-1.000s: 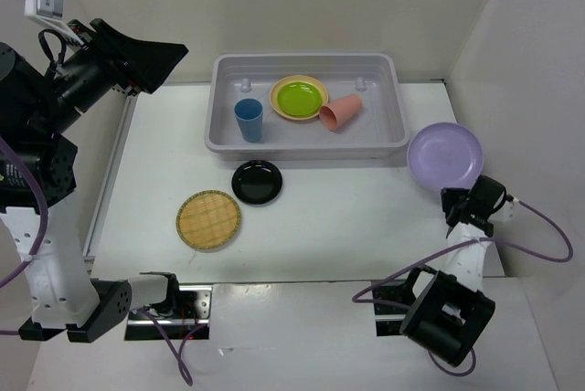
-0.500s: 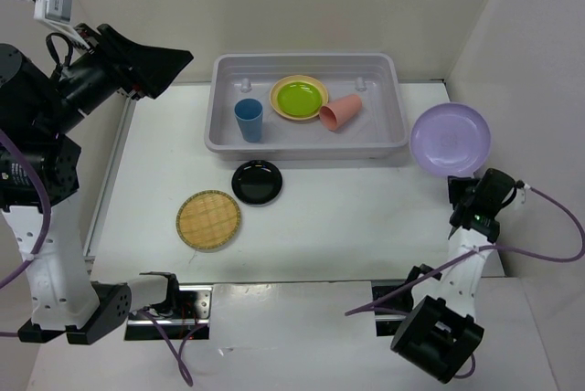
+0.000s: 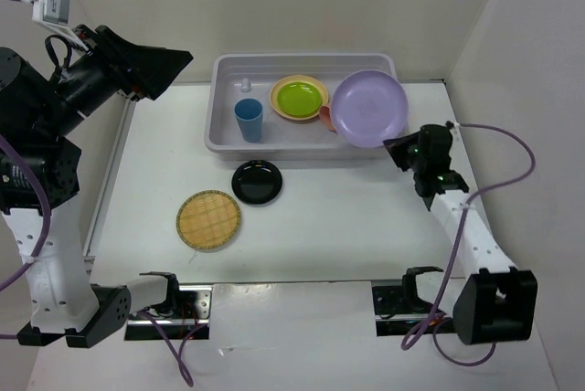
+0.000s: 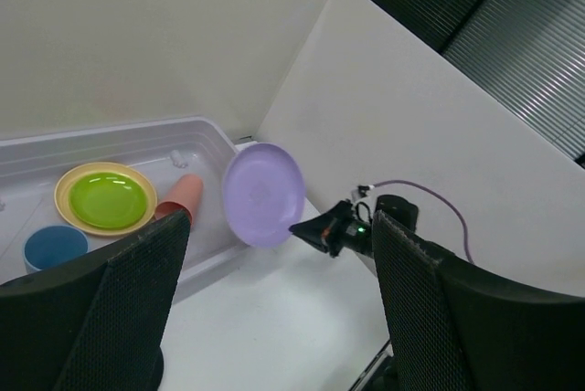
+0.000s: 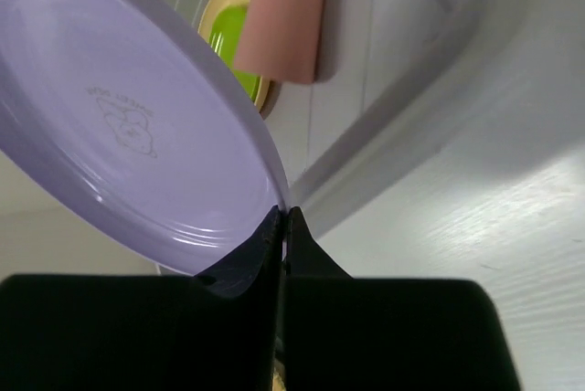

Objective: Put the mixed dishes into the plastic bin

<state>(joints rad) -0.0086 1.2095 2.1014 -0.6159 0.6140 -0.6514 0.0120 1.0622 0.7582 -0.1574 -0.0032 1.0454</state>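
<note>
My right gripper (image 3: 395,142) is shut on the rim of the lavender plate (image 3: 369,109) and holds it tilted over the right end of the plastic bin (image 3: 228,140); it also shows in the right wrist view (image 5: 128,126) and the left wrist view (image 4: 263,194). In the bin stand a blue cup (image 3: 248,120), a lime green plate on a yellow plate (image 3: 299,97), and a salmon-red cup (image 5: 285,16) on its side, mostly hidden from above. A glossy black plate (image 3: 256,181) and a tan woven plate (image 3: 208,219) lie on the table. My left gripper (image 3: 169,62) is raised high at the left, its fingers (image 4: 87,318) wide apart.
White walls enclose the table at the back and on the right. The arm bases and cables sit at the near edge.
My right arm swung the lavender plate from the table's right edge leftward and up, to over the bin's right end. The left arm stayed nearly still.
</note>
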